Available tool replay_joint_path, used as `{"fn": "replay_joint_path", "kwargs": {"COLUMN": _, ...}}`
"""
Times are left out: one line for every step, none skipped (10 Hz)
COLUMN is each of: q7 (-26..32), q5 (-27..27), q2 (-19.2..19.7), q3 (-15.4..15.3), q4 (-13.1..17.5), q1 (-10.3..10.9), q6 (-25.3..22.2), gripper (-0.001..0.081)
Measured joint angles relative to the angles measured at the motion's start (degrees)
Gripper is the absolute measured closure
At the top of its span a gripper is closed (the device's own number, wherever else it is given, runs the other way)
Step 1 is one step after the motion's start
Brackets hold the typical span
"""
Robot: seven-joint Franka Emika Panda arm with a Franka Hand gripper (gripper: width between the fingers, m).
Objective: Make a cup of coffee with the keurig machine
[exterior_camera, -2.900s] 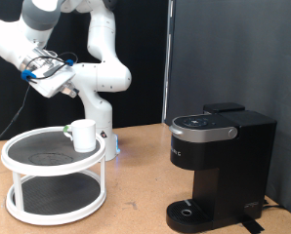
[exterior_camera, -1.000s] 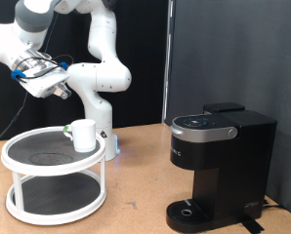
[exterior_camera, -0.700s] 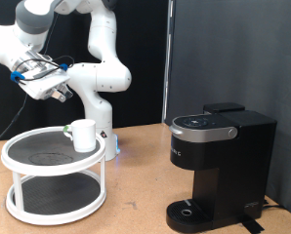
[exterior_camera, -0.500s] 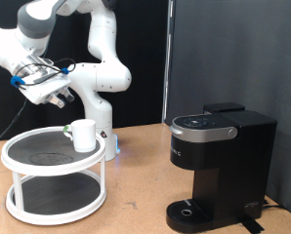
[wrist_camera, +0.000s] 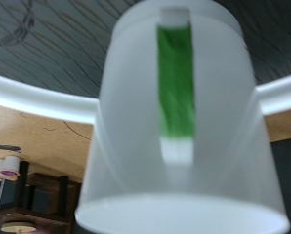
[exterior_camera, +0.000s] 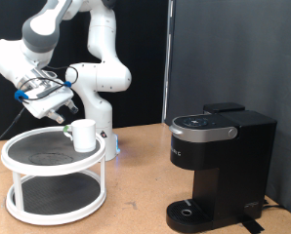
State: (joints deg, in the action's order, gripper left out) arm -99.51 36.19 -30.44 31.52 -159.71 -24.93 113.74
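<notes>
The white cup (exterior_camera: 83, 136) stands upright at the right edge of a round two-tier white stand (exterior_camera: 28, 169), at the exterior view's left. My gripper (exterior_camera: 63, 117) hangs just above and to the left of the cup, tilted down toward it, apart from it. In the wrist view the cup (wrist_camera: 180, 127) fills the picture, blurred, with a green stripe (wrist_camera: 177, 83) down its handle; no fingers show there. The black keurig machine (exterior_camera: 219, 161) stands at the exterior view's right with its lid shut and nothing on its round drip base (exterior_camera: 189, 210).
The stand's dark top tier (exterior_camera: 43, 148) holds only the cup. The robot's white base (exterior_camera: 104, 122) rises right behind the stand. A black curtain (exterior_camera: 233, 49) hangs behind the machine. Bare wooden table (exterior_camera: 136, 190) lies between stand and machine.
The gripper has swung down and toward the cup, from higher above the stand to just beside the cup's top. The cup and machine have not moved.
</notes>
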Motion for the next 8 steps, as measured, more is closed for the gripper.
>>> {"fn": "replay_joint_path", "kwargs": {"q7": 1.39, "q5": 1.50, "q2": 0.86, "q3": 0.02, "q4": -0.70, "q1": 0.08, "q6": 1.48, "gripper": 0.0073}}
{"fn": "replay_joint_path", "kwargs": {"q7": 2.46, "q5": 2.53, "q2": 1.82, "q3": 0.02, "q4": -1.04, "q1": 0.17, "q6": 2.40, "gripper": 0.0073}}
{"fn": "replay_joint_path", "kwargs": {"q7": 3.47, "q5": 3.12, "q2": 2.86, "q3": 0.02, "q4": -1.17, "q1": 0.21, "q6": 3.07, "gripper": 0.0072}}
{"fn": "replay_joint_path", "kwargs": {"q7": 4.49, "q5": 3.80, "q2": 3.85, "q3": 0.02, "q4": -1.25, "q1": 0.27, "q6": 3.95, "gripper": 0.0072}}
{"fn": "replay_joint_path", "kwargs": {"q7": 5.55, "q5": 4.54, "q2": 4.70, "q3": 0.02, "q4": -1.33, "q1": 0.32, "q6": 4.61, "gripper": 0.0072}}
{"fn": "replay_joint_path", "kwargs": {"q7": 6.40, "q5": 5.09, "q2": 5.46, "q3": 0.02, "q4": -1.36, "q1": 0.36, "q6": 5.05, "gripper": 0.0072}}
{"fn": "replay_joint_path", "kwargs": {"q7": 7.16, "q5": 5.55, "q2": 6.13, "q3": 0.02, "q4": -1.36, "q1": 0.38, "q6": 5.30, "gripper": 0.0072}}
{"fn": "replay_joint_path", "kwargs": {"q7": 7.85, "q5": 6.06, "q2": 6.77, "q3": 0.02, "q4": -1.36, "q1": 0.39, "q6": 5.46, "gripper": 0.0072}}
